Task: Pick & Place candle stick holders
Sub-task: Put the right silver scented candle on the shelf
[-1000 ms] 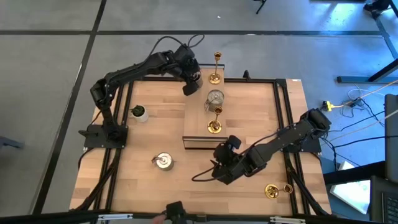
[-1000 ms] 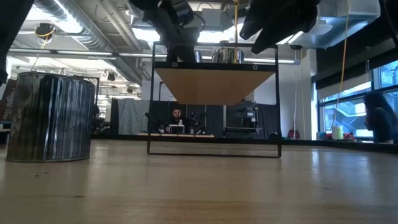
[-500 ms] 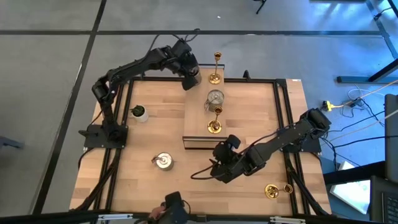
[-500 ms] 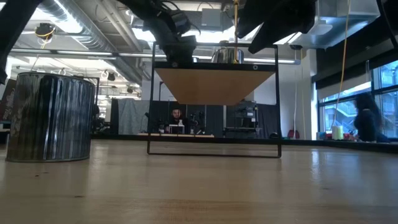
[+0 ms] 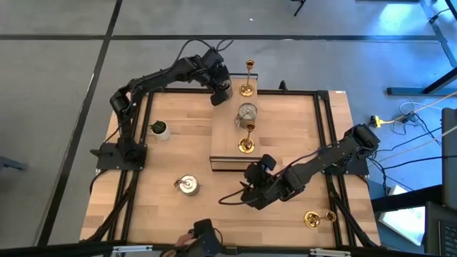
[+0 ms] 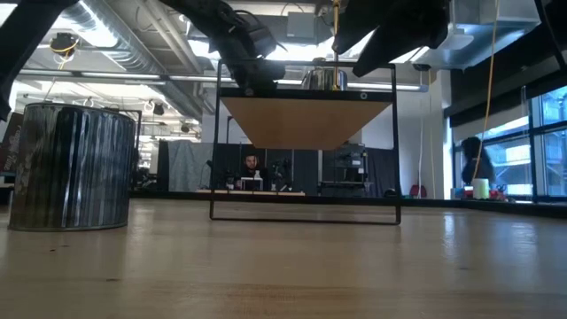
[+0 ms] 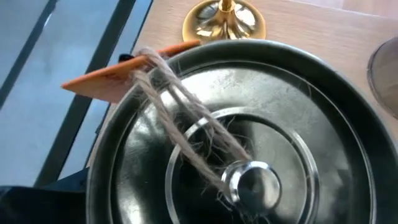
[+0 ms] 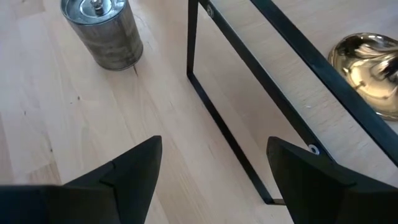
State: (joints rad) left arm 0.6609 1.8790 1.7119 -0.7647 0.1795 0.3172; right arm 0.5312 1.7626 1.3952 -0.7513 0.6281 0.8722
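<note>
**Q:** Where did the left arm stand, and what lay under it?

**A:** It reached to the far left corner of the shelf. A silver holder with twine on its lid sat directly beneath the wrist, just left of a gold candlestick. Whether the left jaws gripped it could not be told.

**Q:** And the right arm?

**A:** The right jaws hung wide apart and empty over the desk, by the shelf's near right leg.

**Q:** Which holder suited them?

**A:** A second silver holder stood upright to their left, facing the right wrist camera. A fallen gold stick lay to their near right, long axis running left to right. The right arm was probably nearer to both.
</note>
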